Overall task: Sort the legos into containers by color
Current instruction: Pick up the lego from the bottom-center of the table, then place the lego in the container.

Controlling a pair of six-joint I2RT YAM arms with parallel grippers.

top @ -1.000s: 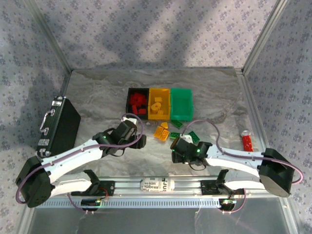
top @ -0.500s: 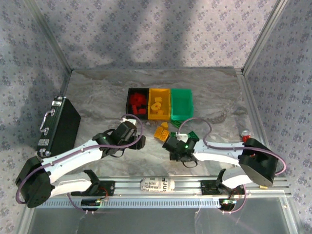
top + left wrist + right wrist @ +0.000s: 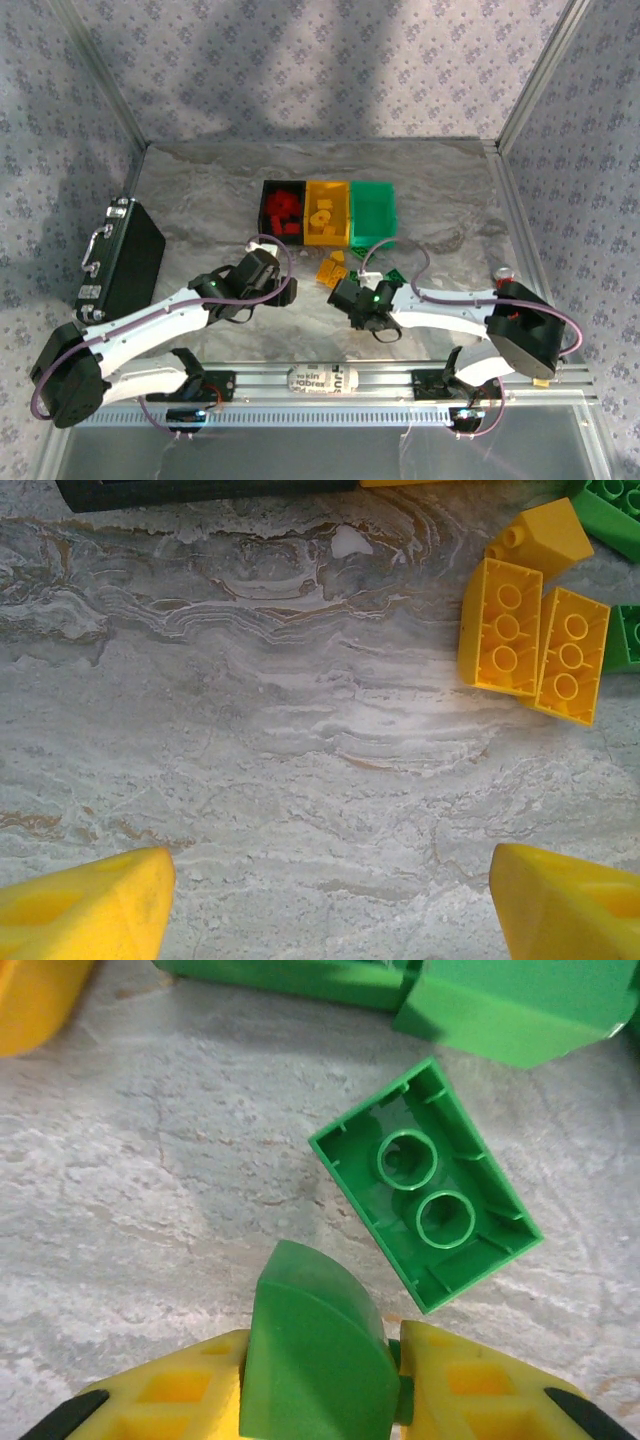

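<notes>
The black, yellow-orange and green bins stand in a row; red legos lie in the black one and yellow ones in the middle one. My right gripper is shut on a curved green lego, just above the table beside an upside-down green lego. More green legos lie beyond. My left gripper is open over bare marble, its fingers wide apart. Two flat yellow legos and a sloped one lie ahead to its right.
A large black case with a metal handle lies at the left edge. A red can sits at the right, partly behind the right arm. The front rail and the enclosure walls bound the table.
My right arm has folded and its gripper has moved only a little, near the loose legos. The left arm has stayed put.
</notes>
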